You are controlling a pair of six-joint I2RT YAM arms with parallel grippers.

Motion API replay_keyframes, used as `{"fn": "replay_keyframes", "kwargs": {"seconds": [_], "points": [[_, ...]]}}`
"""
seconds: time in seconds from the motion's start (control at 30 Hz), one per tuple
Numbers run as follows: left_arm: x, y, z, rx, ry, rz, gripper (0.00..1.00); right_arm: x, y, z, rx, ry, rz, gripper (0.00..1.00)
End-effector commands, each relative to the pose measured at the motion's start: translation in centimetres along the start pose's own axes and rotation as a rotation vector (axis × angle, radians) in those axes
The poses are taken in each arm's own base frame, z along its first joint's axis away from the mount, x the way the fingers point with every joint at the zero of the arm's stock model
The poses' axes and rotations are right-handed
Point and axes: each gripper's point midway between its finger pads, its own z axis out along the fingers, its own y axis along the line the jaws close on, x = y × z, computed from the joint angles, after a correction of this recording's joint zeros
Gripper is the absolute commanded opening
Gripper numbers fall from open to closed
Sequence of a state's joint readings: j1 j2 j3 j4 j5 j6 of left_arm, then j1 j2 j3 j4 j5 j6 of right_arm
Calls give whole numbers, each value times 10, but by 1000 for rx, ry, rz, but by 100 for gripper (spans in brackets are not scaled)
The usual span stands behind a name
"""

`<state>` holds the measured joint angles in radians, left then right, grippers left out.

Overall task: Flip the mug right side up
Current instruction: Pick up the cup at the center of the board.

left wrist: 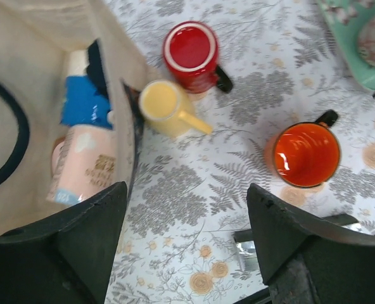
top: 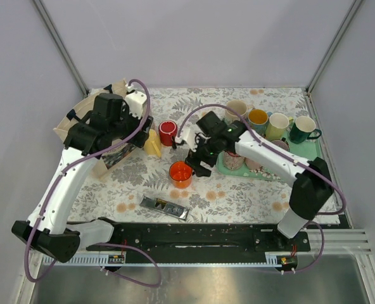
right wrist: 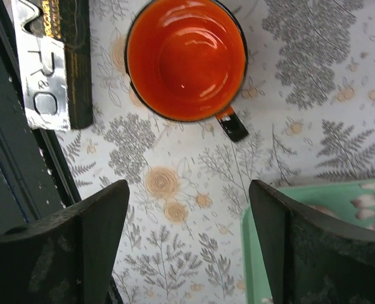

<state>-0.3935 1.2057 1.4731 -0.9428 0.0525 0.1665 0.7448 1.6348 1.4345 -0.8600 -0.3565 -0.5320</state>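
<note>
An orange mug (top: 180, 173) with a black handle stands upright on the flowered tablecloth, mouth up and empty. It shows in the right wrist view (right wrist: 186, 58) and the left wrist view (left wrist: 306, 154). My right gripper (top: 197, 164) is open and empty, hovering just right of the mug, fingers apart over bare cloth (right wrist: 189, 190). My left gripper (top: 135, 134) is open and empty above the cloth beside the bag (left wrist: 187, 191), left of the mug.
A red mug (top: 168, 132) and a yellow mug (top: 153, 144) stand left of centre. A green tray (top: 314, 149) at right holds several mugs. A canvas bag (top: 80, 120) sits at left. A silver packet (top: 165, 207) lies near the front.
</note>
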Motion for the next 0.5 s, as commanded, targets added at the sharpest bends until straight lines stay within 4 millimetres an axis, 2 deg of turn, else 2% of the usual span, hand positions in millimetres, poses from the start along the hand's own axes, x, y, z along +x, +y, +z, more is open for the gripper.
{"fn": "replay_keyframes", "kwargs": {"seconds": [0.0, 0.13, 0.27, 0.33, 0.47], "points": [[5, 22, -8, -84, -16, -8, 80, -50, 9, 12, 8, -94, 33, 84], [1, 31, -15, -100, -38, -13, 80, -61, 27, 33, -42, -88, 80, 82], [-2, 43, -19, -141, -53, 44, 80, -68, 31, 51, -65, -73, 117, 82], [-3, 56, -23, -203, -47, 58, 80, -71, 35, 59, -82, -70, 136, 81], [-3, 63, -26, -228, -40, 83, 80, -75, 37, 80, -100, -54, 185, 81]]}}
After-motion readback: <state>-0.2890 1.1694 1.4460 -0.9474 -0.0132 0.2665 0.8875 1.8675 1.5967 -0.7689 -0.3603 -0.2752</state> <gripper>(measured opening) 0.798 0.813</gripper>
